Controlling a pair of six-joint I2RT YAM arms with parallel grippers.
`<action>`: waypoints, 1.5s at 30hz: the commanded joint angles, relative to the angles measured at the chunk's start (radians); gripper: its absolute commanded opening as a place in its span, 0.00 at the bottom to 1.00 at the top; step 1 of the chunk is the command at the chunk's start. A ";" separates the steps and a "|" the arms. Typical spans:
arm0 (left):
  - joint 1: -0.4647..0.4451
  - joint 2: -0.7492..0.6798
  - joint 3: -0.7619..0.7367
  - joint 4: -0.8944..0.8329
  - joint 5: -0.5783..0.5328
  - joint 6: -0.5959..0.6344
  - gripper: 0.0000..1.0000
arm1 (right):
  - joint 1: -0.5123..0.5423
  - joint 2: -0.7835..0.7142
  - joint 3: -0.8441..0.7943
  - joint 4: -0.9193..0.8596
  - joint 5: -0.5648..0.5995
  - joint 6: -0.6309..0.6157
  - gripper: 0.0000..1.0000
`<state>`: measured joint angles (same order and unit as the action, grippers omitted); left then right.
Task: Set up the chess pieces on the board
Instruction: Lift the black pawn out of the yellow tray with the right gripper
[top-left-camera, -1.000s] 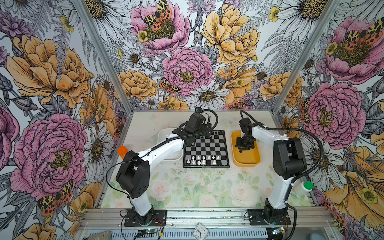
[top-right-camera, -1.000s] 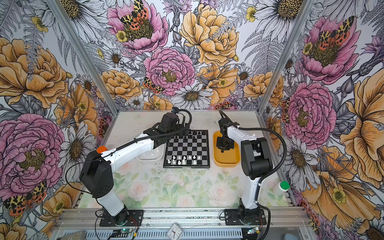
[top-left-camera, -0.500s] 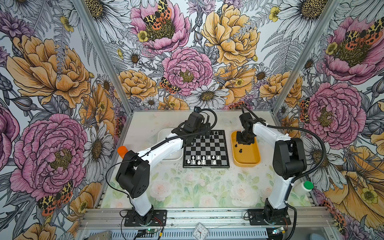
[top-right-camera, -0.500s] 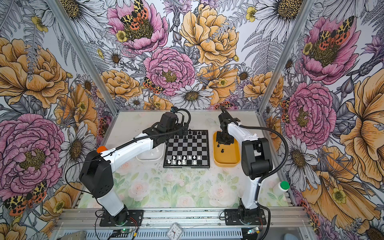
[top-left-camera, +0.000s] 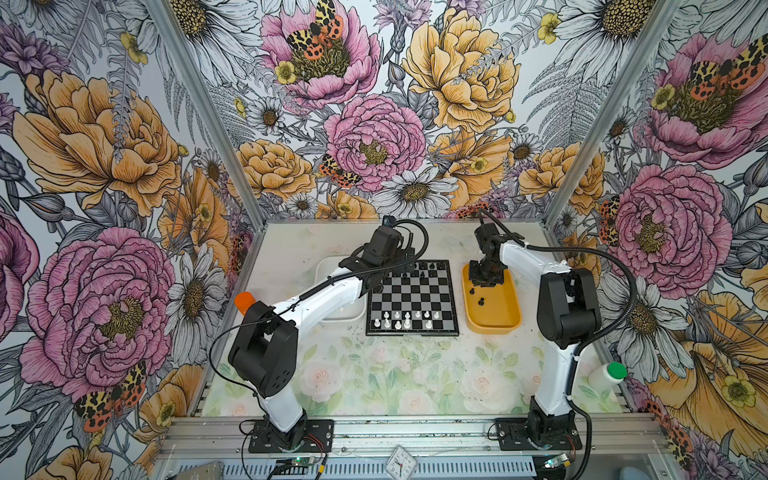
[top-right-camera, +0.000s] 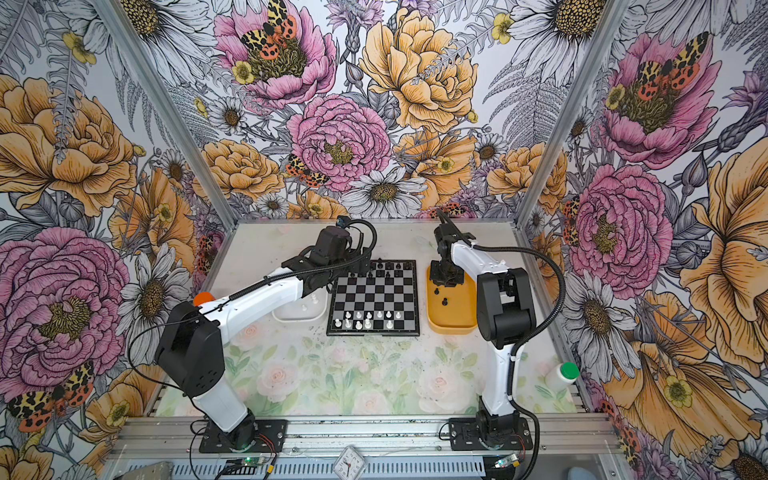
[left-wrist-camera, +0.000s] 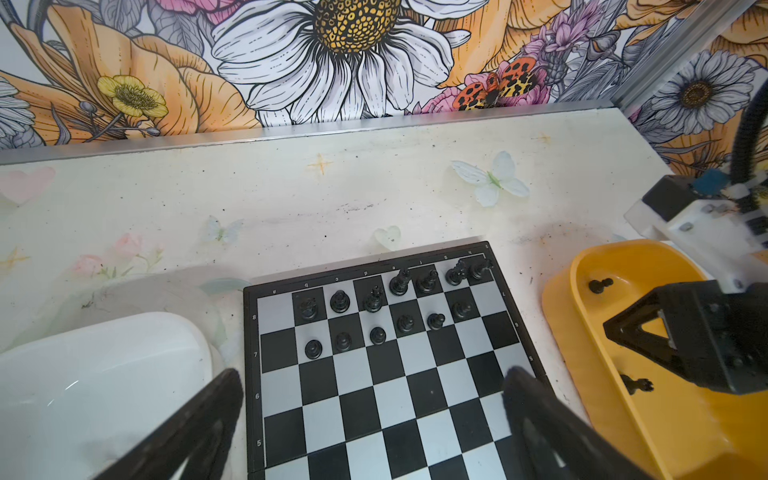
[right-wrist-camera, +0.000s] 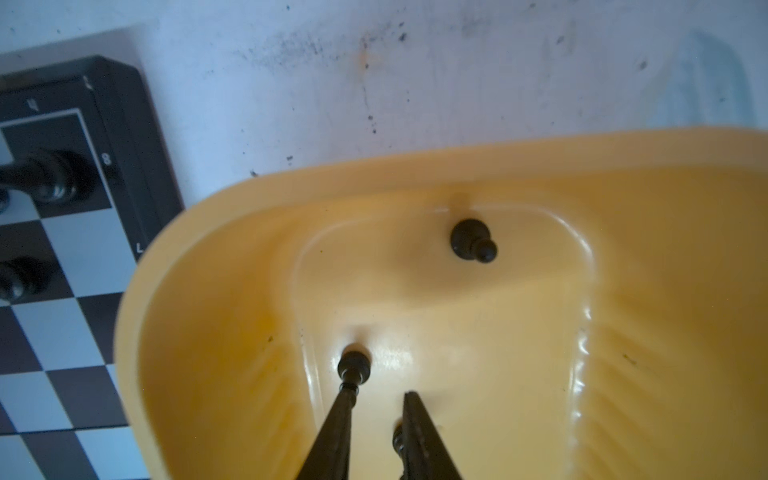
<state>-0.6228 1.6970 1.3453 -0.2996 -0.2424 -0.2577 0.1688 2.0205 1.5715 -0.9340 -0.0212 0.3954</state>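
Jaws narrowly parted and empty, the right gripper hangs in the yellow tray: centring on one black piece before closing looks wisest; the left gripper hovers wide open.

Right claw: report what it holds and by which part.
Nothing. The right claw is narrowly open over the tray; a black piece lies beside one fingertip, not between them.

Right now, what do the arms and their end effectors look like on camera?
The left arm and right arm match: white links, bulky black joint housings, and a black corrugated cable looped along each. The left end effector and right end effector are black, with two slim tapering fingers. I see no markings.
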 joint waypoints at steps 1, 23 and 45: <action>0.009 -0.043 -0.019 0.022 -0.005 0.005 0.99 | 0.005 0.019 0.044 0.000 -0.019 0.005 0.26; 0.000 -0.075 -0.057 0.027 -0.027 -0.022 0.99 | 0.027 0.041 0.007 -0.011 -0.013 -0.011 0.25; 0.000 -0.077 -0.052 0.028 -0.038 -0.011 0.99 | 0.027 0.067 0.007 -0.013 -0.014 -0.020 0.21</action>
<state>-0.6224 1.6547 1.2976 -0.2874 -0.2619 -0.2619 0.1905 2.0682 1.5795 -0.9428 -0.0319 0.3801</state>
